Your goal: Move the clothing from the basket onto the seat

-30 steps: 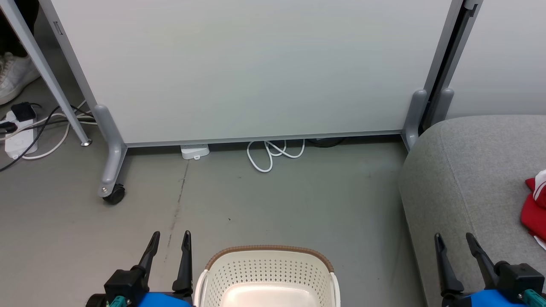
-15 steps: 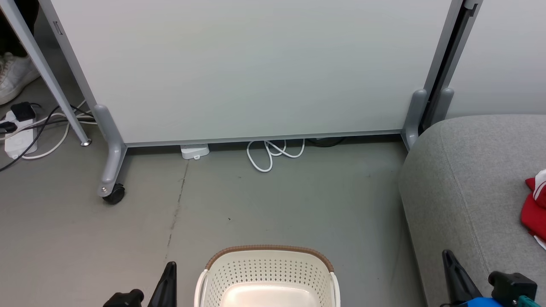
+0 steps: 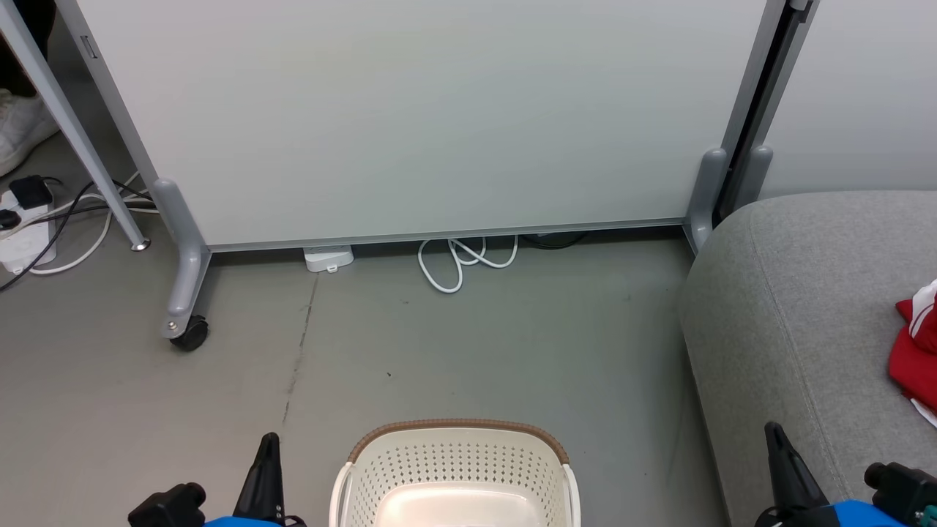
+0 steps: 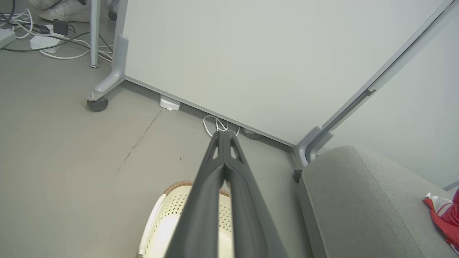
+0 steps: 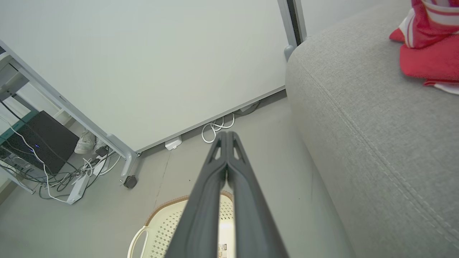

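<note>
One basket (image 3: 457, 425), one seat (image 3: 790, 307)

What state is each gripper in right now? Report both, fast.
Left gripper: closed, fingers pressed together, holding nothing.
Right gripper: closed, fingers pressed together, holding nothing.

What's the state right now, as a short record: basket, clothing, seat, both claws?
basket: on the floor in front of the robot; the part in view holds no clothing
clothing: red with white stripes, lying on the seat
seat: grey cushion, to the right of the basket
left claw: shut, empty
right claw: shut, empty
task status: looks done, though the basket's near part is out of view
</note>
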### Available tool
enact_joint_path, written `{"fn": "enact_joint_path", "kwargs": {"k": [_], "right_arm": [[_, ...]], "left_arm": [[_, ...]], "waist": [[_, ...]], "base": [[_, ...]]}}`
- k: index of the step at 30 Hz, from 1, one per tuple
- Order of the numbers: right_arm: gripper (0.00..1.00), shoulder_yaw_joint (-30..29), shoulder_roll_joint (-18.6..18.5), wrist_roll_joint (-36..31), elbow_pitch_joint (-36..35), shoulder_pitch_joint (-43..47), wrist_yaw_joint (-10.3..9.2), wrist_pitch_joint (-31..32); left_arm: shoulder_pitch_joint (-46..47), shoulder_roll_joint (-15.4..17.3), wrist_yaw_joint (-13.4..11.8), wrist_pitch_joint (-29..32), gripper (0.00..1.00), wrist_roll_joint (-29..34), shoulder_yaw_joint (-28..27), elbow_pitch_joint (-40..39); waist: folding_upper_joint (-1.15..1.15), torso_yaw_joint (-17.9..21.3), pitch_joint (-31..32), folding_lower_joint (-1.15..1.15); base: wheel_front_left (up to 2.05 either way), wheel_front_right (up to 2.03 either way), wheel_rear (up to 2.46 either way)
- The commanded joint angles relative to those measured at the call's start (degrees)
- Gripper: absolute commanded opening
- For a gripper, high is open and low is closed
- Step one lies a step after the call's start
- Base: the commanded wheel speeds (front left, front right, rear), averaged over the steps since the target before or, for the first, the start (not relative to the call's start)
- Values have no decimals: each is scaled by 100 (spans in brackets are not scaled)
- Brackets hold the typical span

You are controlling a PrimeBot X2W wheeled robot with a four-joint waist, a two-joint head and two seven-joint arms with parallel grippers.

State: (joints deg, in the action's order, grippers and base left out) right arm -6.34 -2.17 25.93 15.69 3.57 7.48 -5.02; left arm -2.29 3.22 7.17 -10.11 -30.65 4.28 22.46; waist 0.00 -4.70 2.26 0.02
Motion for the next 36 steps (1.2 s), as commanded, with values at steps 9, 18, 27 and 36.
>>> {"fn": "enact_joint_path", "kwargs": {"k": [9,18,27,36], "right_arm": [[0,-7,-41,993,-115,-318,1,169],[0,-9,-48,1758,-128,-416,1,302],[0,-12,-55,2455,-137,-505,1,426],[0,-14,-61,3092,-147,-579,1,542]], "left_arm": [[285,13,13,233,0,-918,-175,-210],[374,13,17,421,0,-1636,-296,-299],[450,12,21,597,0,-2288,-402,-382],[512,9,25,756,0,-2882,-504,-455]], "waist": [[0,41,-21,-1],[0,80,-42,-1],[0,120,-62,-1],[0,159,-83,-1]], "base": [[0,0,0],[0,0,0],[0,0,0],[0,0,0]]}}
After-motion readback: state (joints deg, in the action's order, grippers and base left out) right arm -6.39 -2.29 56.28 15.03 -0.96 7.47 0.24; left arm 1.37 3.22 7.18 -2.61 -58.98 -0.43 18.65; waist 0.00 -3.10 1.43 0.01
